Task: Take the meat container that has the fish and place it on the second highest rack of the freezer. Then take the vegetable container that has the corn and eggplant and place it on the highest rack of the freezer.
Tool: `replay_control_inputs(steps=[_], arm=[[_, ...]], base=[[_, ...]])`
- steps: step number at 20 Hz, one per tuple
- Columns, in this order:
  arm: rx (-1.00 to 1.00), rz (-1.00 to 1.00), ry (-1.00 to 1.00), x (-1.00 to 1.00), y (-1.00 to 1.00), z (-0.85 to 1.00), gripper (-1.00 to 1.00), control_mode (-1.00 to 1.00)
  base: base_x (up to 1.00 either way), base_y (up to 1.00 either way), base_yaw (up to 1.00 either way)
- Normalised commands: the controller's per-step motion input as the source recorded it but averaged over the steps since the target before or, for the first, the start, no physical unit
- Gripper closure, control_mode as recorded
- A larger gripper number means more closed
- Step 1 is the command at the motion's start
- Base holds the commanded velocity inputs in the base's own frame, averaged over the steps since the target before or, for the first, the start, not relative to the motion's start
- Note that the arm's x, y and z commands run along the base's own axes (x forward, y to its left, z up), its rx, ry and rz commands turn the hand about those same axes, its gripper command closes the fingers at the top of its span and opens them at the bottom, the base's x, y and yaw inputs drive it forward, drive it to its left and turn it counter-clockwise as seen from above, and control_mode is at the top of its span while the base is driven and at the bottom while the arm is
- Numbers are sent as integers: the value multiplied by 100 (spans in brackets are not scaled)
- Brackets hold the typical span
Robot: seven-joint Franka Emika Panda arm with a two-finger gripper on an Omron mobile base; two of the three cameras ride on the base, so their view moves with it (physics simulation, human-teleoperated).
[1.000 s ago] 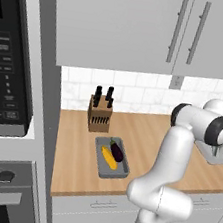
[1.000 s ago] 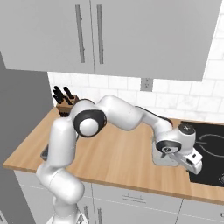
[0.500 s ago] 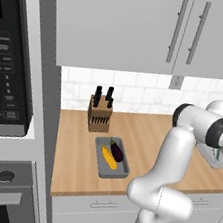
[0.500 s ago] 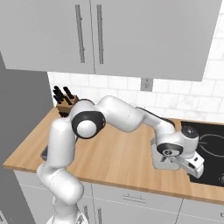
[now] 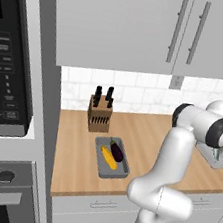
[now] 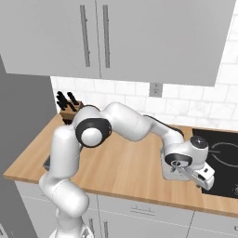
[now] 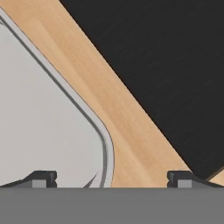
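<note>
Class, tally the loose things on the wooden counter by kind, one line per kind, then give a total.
Trays: 2 — vegetable tray, tray under the pincer
Corn: 1
Eggplant: 1
Knife block: 1
Fish: 1
Total: 6

We see a light wooden counter point(image 5: 77, 154) running below pale grey wall cabinets point(image 5: 121, 26) with long bar handles point(image 5: 175, 29). White tile backsplash point(image 5: 136, 92) carries a wall outlet point(image 6: 155, 89). A wooden knife block point(image 5: 98, 115) stands near the backsplash. Black-glass wall oven point(image 5: 6, 67) at left; black cooktop point(image 6: 222, 162) at right. Grey base drawers point(image 5: 94, 209) sit below the counter.
</note>
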Motion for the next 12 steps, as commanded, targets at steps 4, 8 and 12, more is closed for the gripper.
replay_control_inputs(steps=[4, 8, 12], arm=[[0, 0, 0, 0, 0, -12, 100, -100], [0, 0, 0, 0, 0, 0, 100, -100], [0, 0, 0, 0, 0, 0, 100, -100]], base=[[0, 0, 0], [0, 0, 0], [0, 0, 0]])
